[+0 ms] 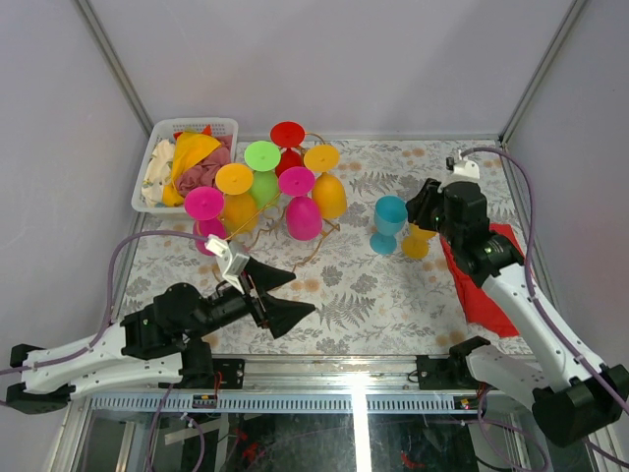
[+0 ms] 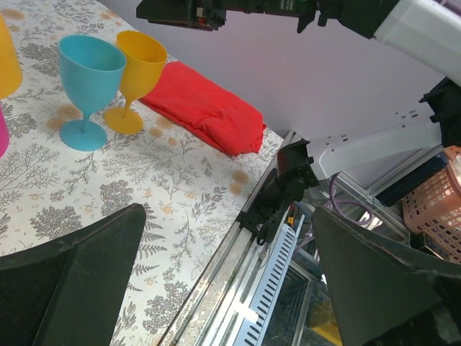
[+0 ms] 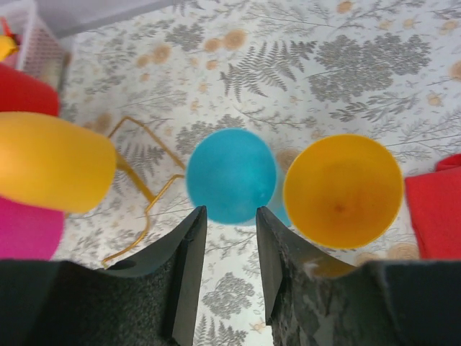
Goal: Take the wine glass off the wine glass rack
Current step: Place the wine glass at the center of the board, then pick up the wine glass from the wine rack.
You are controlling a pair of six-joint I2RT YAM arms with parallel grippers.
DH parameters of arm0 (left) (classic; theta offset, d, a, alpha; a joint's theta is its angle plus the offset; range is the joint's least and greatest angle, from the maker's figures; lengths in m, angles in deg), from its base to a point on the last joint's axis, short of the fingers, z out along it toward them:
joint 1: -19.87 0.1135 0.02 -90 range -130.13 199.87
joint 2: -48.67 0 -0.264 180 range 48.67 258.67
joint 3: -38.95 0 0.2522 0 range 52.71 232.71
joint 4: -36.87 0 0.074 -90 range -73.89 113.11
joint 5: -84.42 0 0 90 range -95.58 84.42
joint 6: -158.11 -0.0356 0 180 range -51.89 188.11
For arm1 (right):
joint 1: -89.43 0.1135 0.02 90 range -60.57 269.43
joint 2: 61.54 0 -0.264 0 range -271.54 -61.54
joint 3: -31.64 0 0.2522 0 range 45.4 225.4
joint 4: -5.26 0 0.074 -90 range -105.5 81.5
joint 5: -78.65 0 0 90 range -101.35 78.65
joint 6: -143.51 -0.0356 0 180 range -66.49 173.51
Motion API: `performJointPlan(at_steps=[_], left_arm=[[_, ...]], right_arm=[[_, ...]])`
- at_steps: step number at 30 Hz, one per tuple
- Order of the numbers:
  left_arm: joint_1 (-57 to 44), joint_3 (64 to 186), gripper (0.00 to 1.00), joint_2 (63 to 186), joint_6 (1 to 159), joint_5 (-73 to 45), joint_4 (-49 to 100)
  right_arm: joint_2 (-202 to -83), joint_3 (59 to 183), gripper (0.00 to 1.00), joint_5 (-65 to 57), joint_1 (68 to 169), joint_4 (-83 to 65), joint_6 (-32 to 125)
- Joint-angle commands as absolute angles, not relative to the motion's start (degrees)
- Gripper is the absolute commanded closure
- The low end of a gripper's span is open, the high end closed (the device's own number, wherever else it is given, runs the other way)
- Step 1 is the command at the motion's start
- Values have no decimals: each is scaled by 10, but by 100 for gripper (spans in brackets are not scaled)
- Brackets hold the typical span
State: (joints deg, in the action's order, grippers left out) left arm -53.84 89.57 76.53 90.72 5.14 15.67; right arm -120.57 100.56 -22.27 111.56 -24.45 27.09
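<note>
The tablecloth [image 1: 364,285] is white, printed with grey fern fronds and small tan blossoms. One wine glass [image 1: 389,224] is turquoise, its neighbour [image 1: 418,241] amber-yellow, the folded cloth [image 1: 482,280] red. The wine glass rack [image 3: 155,142] is gold wire, with a magenta glass [image 1: 303,218], a green glass [image 1: 262,157], a red glass [image 1: 288,135] and an orange glass [image 1: 326,192]. The basket [image 1: 157,147] is white.

Blue glass [image 1: 389,224] and yellow glass [image 1: 417,242] stand upright together — right of the rack [image 1: 313,251].

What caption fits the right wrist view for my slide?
Right fingers, parted, frame the upright blue glass; orange glass beside it, gold rack at left.
</note>
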Motion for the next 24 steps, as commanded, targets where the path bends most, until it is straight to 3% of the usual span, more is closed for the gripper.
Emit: performJointPlan(at_steps=[1, 6, 9, 14, 24], left_arm=[[-537, 893, 0, 746, 922, 63, 172], [-537, 885, 0, 727, 937, 82, 156], [-537, 895, 0, 739, 954, 152, 95], [-537, 907, 0, 751, 953, 160, 68], [-537, 898, 0, 731, 946, 136, 84]], right_arm=[[-1145, 980, 57, -130, 1113, -188, 198], [-1087, 926, 46, -42, 1114, -81, 107], [-1074, 897, 44, 10, 1114, -8, 33], [-1115, 900, 43, 125, 1122, 92, -52], [-1224, 1000, 42, 49, 1255, 34, 5]])
